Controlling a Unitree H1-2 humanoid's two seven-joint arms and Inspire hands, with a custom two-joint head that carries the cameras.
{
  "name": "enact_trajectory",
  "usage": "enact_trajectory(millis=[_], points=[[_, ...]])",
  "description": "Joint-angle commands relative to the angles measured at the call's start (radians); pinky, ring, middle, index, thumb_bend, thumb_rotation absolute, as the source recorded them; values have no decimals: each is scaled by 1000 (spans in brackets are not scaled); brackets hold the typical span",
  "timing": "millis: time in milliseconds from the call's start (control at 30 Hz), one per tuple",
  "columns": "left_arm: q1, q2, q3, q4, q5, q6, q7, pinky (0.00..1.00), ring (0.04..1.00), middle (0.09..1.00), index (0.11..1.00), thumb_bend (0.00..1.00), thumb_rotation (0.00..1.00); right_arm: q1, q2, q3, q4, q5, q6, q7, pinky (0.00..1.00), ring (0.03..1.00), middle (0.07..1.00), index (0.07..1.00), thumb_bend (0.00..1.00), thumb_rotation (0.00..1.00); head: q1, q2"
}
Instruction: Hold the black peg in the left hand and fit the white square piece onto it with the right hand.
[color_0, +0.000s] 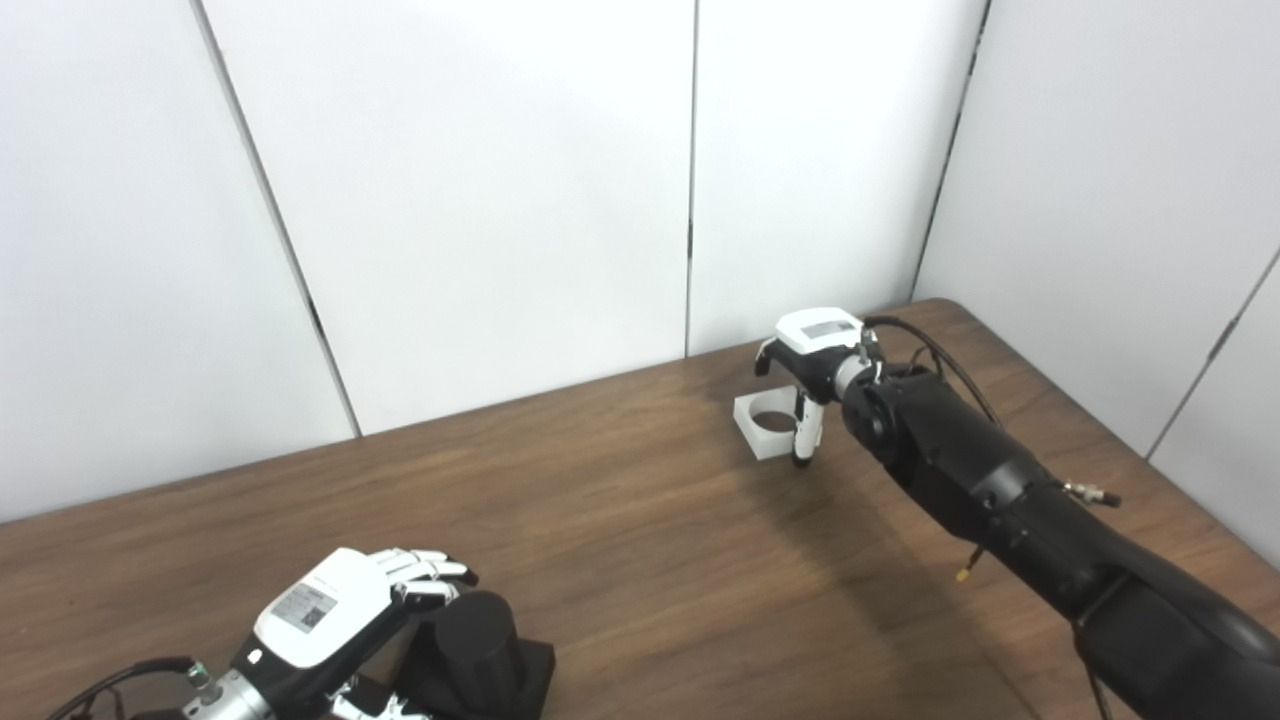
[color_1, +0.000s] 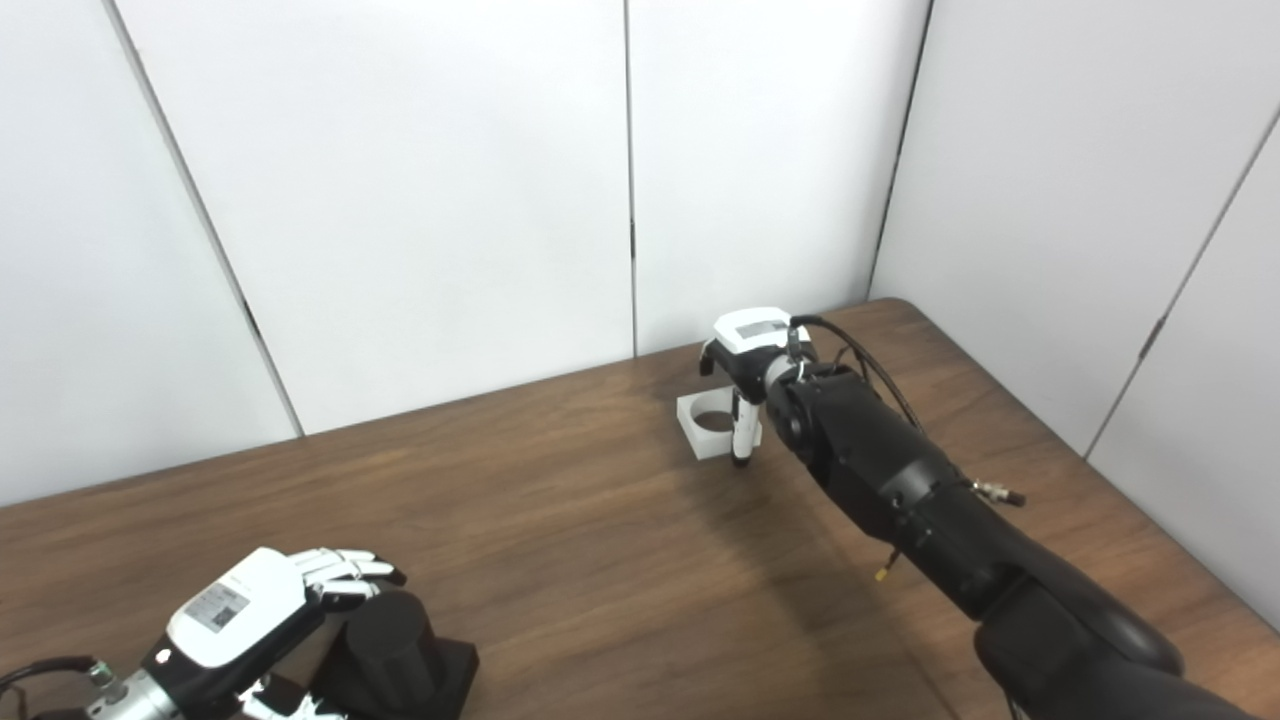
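- Take the black peg (color_0: 478, 640) as your landmark: it stands on its dark square base at the near left of the table (color_0: 620, 520), with your left hand (color_0: 335, 610) draped over its left side, fingers curled across the top edge.
- That left hand looks wrapped round the peg, but whether it truly clamps it or only rests there the view does not settle, so firm up that hold first.
- The white square piece (color_0: 765, 425) lies flat on the table well away from the peg, far off to the right and toward the wall, its round hole facing up.
- Your right hand (color_0: 815, 385) is poised over that piece, fingers apart, one fingertip down at its right edge; nothing is clasped yet.
- Close on two opposite sides of the piece and leave the hole uncovered, so it can drop over the peg.
- Keep the piece level as you carry it to the peg.
- Each hand carries a small printed label on its back, the left one showing a code square; no writing is legible.
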Motion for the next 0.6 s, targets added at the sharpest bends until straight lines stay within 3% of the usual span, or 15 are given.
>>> enact_trajectory(millis=[0,367,400,433,567], points=[[48,44,-43,10,64,5,-107,762,825,808,489,524,61,-52,-8,-5,13,-2,-10,-28,691,843,867,731,760,110,-1,1],[66,46,6,-29,71,6,-159,746,818,805,489,524,60,-72,-8,24,78,19,-39,15,667,828,846,645,736,133,10,14],[67,45,10,-31,75,6,-159,744,814,802,489,524,61,-72,-8,23,82,23,-44,14,672,824,830,562,625,143,10,14],[69,45,13,-33,78,6,-162,743,812,801,489,524,61,-72,-6,20,86,28,-47,14,674,823,827,537,586,144,11,15],[72,44,19,-39,78,5,-166,736,811,797,489,524,60,-66,-7,7,69,50,-43,26,694,821,788,487,521,140,11,18]])
